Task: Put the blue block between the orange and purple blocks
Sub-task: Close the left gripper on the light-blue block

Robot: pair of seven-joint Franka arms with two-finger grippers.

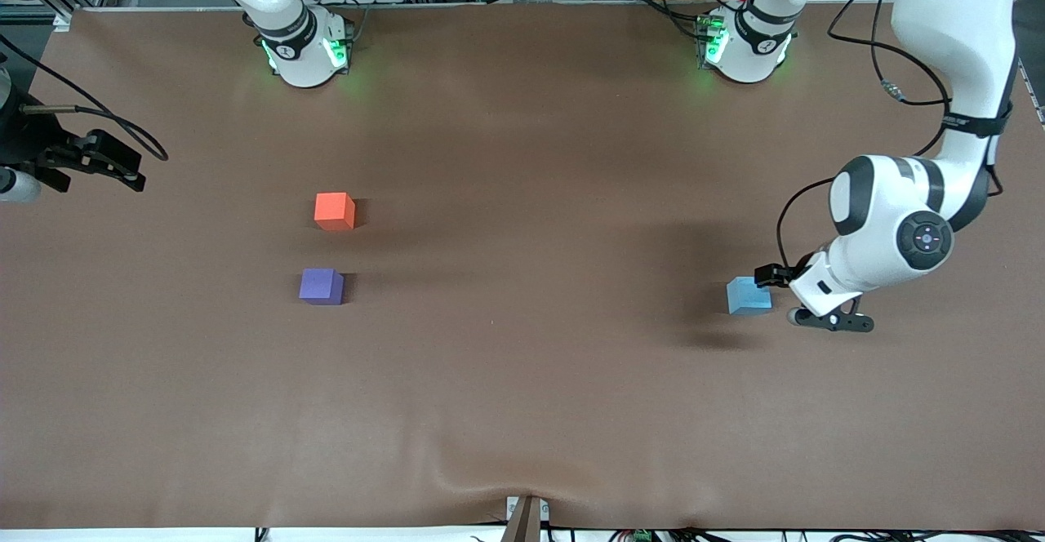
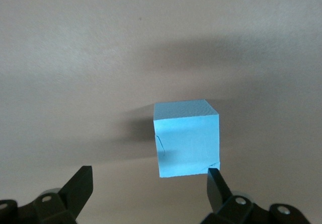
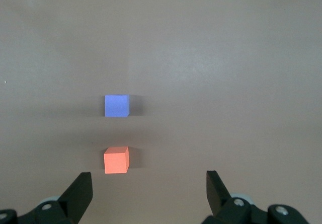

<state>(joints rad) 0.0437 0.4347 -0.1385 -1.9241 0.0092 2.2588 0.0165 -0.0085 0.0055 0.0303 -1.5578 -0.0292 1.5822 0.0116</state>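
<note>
Blue block alone at the left arm's end, left gripper spread beside it.

The blue block (image 1: 749, 295) sits on the brown table (image 1: 522, 379), well apart from the orange block (image 1: 335, 211) and purple block (image 1: 321, 286), which lie toward the right arm's end, purple nearer the front camera. The left gripper (image 2: 150, 183) is low beside the blue block, fingers wide apart, holding nothing. The right gripper (image 3: 150, 184) waits, spread and empty.
</note>
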